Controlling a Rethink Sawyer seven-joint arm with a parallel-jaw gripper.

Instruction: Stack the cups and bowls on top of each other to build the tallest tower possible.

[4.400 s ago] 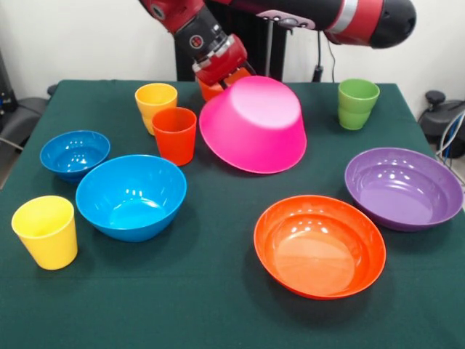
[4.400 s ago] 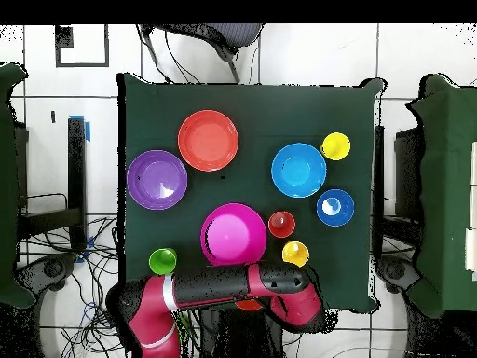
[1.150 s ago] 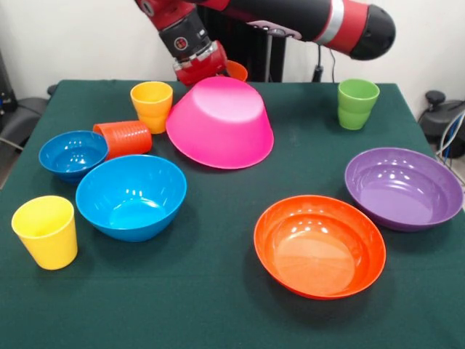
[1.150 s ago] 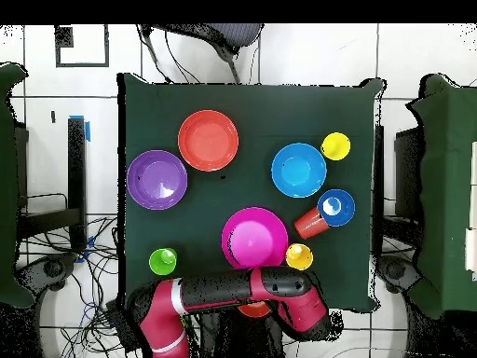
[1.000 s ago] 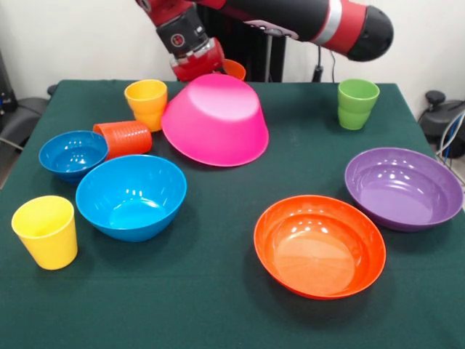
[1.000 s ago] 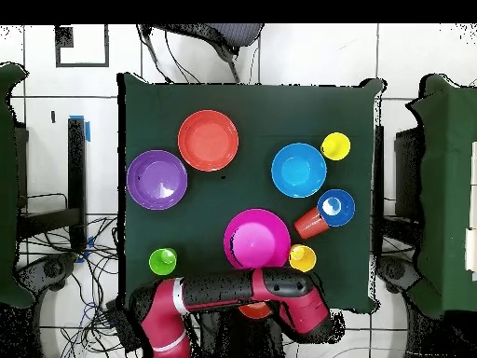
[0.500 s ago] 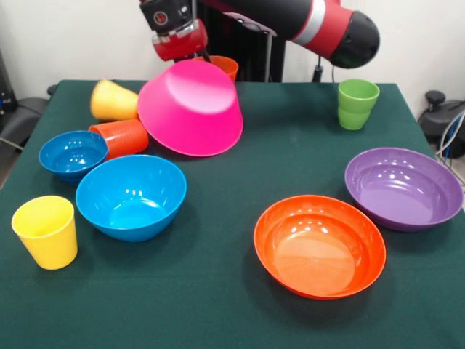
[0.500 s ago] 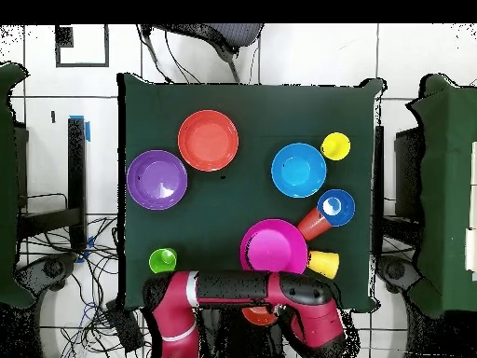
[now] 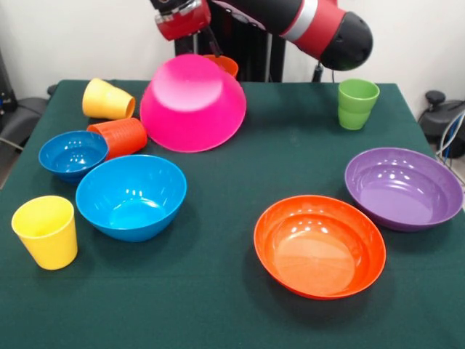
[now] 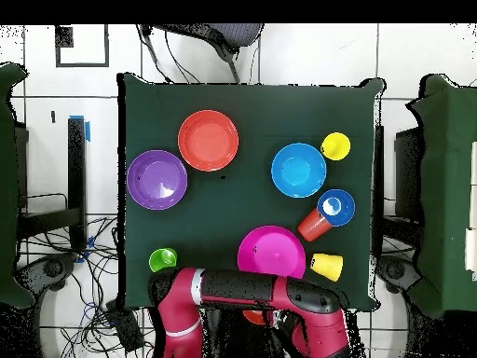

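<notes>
A green-clothed desk (image 9: 232, 305) is shown with glossy plastic cups and bowls spread over it. At the back, left of centre, a large pink bowl (image 9: 192, 103) is seen upside down and tilted, its rounded base turned toward the camera and its far rim raised. A small orange bowl (image 9: 221, 65) is partly visible behind it; the pink bowl is judged to be propped on it, though contact is hidden. The red gripper (image 9: 184, 17) is seen at the top edge, just above the pink bowl; whether it is open, closed or holding the rim cannot be told.

Beside the pink bowl, two tapered cups are lying on their sides: a yellow one (image 9: 107, 99) with its base toward the pink bowl, and a ribbed orange-red one (image 9: 120, 137) wedged between the pink bowl and a small blue bowl (image 9: 73, 154). Both are judged to have been tipped over rather than placed.

Standing upright are a deeper blue bowl (image 9: 131, 195), a second yellow cup (image 9: 46, 231) at the near left, and a green cup (image 9: 357, 103) at the far right. Two wide, shallow bowls, one orange (image 9: 320, 245) and one purple (image 9: 404, 187), sit open side up on the right.

No tower is yet standing; nothing is cleanly stacked.
</notes>
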